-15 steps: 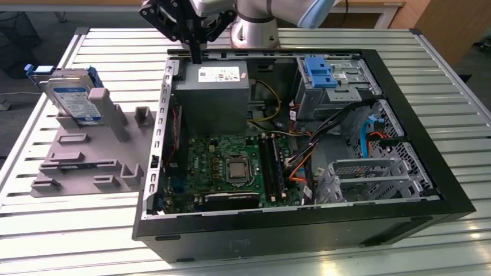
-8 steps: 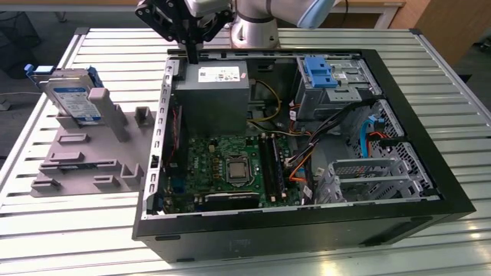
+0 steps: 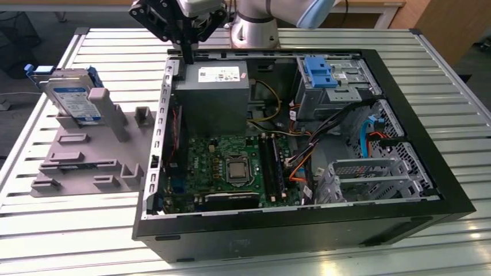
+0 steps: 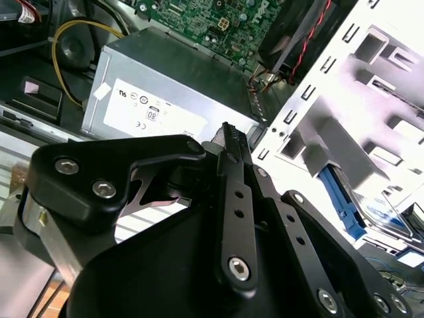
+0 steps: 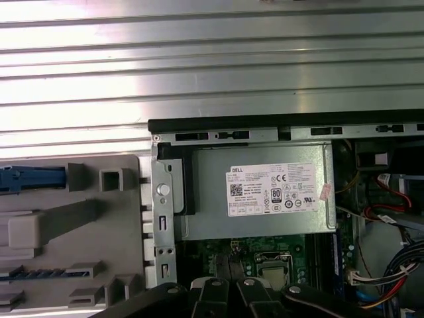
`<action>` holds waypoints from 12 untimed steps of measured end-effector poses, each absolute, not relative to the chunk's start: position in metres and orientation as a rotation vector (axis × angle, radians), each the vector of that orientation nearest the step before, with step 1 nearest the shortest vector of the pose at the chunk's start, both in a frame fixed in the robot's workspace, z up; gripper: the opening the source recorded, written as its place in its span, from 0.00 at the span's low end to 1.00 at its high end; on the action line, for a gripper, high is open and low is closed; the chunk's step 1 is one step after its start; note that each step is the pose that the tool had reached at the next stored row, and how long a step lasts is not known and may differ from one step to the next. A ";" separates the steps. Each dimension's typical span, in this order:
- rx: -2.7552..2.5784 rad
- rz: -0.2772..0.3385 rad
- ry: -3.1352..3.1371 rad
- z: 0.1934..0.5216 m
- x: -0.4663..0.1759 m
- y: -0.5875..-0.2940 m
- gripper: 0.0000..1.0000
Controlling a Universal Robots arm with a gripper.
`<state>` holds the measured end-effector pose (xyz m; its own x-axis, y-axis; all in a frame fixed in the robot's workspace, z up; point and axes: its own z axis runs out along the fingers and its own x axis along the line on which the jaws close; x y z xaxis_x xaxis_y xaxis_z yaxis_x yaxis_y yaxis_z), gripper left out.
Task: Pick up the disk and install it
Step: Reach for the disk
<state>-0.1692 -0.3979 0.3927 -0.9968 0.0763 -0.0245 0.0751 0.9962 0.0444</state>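
The disk (image 3: 71, 96), a silver drive with a white-and-blue label in a blue carrier, stands on edge in the grey holder (image 3: 84, 158) at the exterior view's left, outside the computer case (image 3: 307, 230). My gripper (image 3: 187, 57) hangs above the case's back corner nearest the holder, over the grey power supply (image 3: 213, 95). Its black fingers (image 4: 228, 142) are shut with nothing between them. The second wrist view has the disk (image 4: 387, 222) off beyond the case wall, apart from the gripper. The first wrist view catches the carrier's blue edge (image 5: 30, 179) on the holder (image 5: 66, 218).
The open case holds a green motherboard (image 3: 230, 164), cables, a metal drive cage (image 3: 364, 172) and a lone blue bracket (image 3: 321, 72) in an upper bay. The ribbed metal table (image 3: 77, 230) runs all around. The arm's base (image 3: 253, 29) stands behind the case.
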 end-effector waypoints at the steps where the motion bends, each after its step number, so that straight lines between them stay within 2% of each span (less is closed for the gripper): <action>1: 0.118 0.068 3.112 0.393 -0.170 -0.398 0.11; 12: 0.118 0.068 3.112 0.393 -0.180 -0.398 0.11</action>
<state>-0.1800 -0.3978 0.3925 -0.9968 0.0762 -0.0245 0.0751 0.9962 0.0444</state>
